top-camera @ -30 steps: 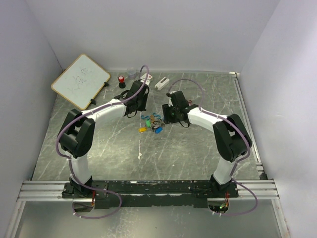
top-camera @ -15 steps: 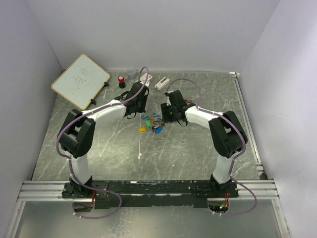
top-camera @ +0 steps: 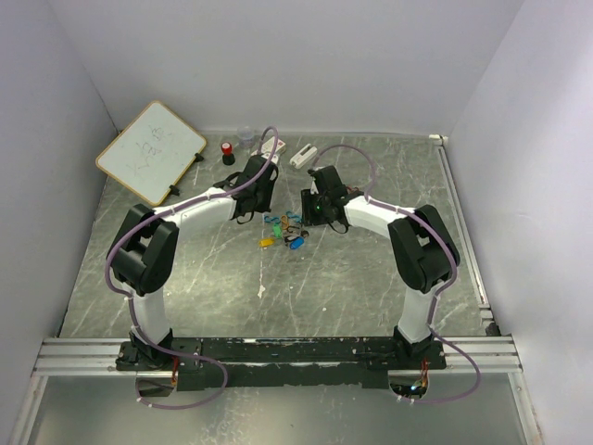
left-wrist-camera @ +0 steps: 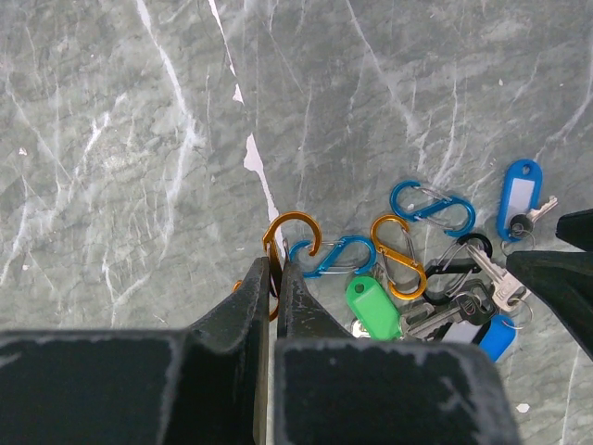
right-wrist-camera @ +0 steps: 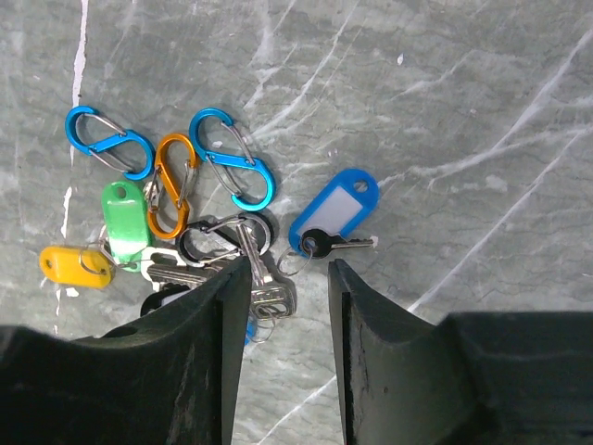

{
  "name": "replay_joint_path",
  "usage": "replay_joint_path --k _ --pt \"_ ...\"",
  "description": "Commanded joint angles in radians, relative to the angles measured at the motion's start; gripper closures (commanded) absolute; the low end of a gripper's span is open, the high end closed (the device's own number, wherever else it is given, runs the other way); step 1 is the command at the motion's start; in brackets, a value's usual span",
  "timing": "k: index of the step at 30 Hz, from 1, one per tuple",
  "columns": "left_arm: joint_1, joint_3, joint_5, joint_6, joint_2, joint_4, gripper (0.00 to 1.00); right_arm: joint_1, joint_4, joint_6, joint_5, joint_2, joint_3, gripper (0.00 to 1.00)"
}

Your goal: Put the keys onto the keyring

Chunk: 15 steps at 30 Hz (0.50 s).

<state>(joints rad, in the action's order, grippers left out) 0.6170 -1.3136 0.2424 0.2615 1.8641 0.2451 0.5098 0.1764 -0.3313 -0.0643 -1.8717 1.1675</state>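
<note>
Where the two arms meet: a small pile of keys (top-camera: 283, 232) and clips lies on the grey marbled tabletop (top-camera: 371, 278), between the two tools.
Key tags, counted: four plastic tags show. There is one green tag (right-wrist-camera: 123, 218), one yellow tag (right-wrist-camera: 67, 264), one labelled blue tag (right-wrist-camera: 334, 209) with a white insert and a small key on its ring, and one plain blue tag (left-wrist-camera: 498, 336) half hidden at the pile's edge.
Metal keys: several silver keys (right-wrist-camera: 264, 283) overlap in the middle of the pile, too tangled for an exact count.
Clips, counted: five. One blue clip (right-wrist-camera: 109, 141) and a second blue clip (right-wrist-camera: 232, 158) lie either side of a loose orange clip (right-wrist-camera: 173, 184). One black clip (right-wrist-camera: 222, 236) lies against the silver keys. One held orange clip (left-wrist-camera: 292, 243) sits at the pile's edge.
Left tool (left-wrist-camera: 271, 269): closed tight, its fingertips pinching the rim of the held orange clip.
Right tool (right-wrist-camera: 283, 269): partly open with nothing gripped, poised over the silver keys, the labelled blue tag just beyond its fingertips.
Far side of the tabletop: one whiteboard (top-camera: 150, 151) in the left corner, one red-capped black cylinder (top-camera: 227, 148), and two white blocks (top-camera: 303, 156), all well apart from the pile.
</note>
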Motion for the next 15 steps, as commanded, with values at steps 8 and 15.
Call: replay_joint_path --k 8,15 --pt "0.004 0.014 0.017 -0.006 -0.045 0.004 0.93 -0.002 0.010 -0.088 -0.002 -0.024 0.019 0.62" --pt "0.001 0.016 0.015 -0.005 -0.042 0.003 0.93 -0.001 -0.004 -0.102 -0.005 -0.030 0.016 0.61"
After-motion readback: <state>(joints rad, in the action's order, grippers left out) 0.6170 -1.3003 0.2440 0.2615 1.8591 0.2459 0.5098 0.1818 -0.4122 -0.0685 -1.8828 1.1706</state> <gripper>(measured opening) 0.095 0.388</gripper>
